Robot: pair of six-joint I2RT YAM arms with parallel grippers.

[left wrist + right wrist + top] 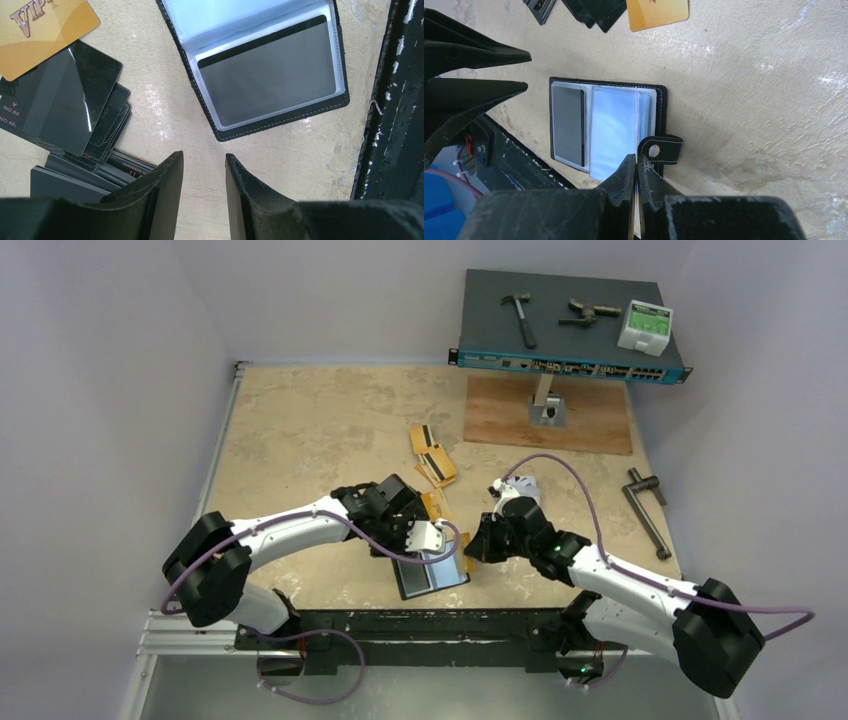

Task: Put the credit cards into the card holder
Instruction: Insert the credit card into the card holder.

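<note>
The card holder [614, 120] lies open on the bench [749, 75] just ahead of both claws, a grey card [267, 80] in its sleeve, with the right claw [636, 172] reaching low and clenched on a gold card, apparently to put it into the holder, while the left claw [204, 172] points down, released and empty, with the loose credit cards [65, 105] beside it.

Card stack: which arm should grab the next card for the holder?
Left. The left gripper is open, empty, and hangs just beside the loose credit cards. The right gripper is shut at the card holder, on a gold card, apparently to insert it.
</note>
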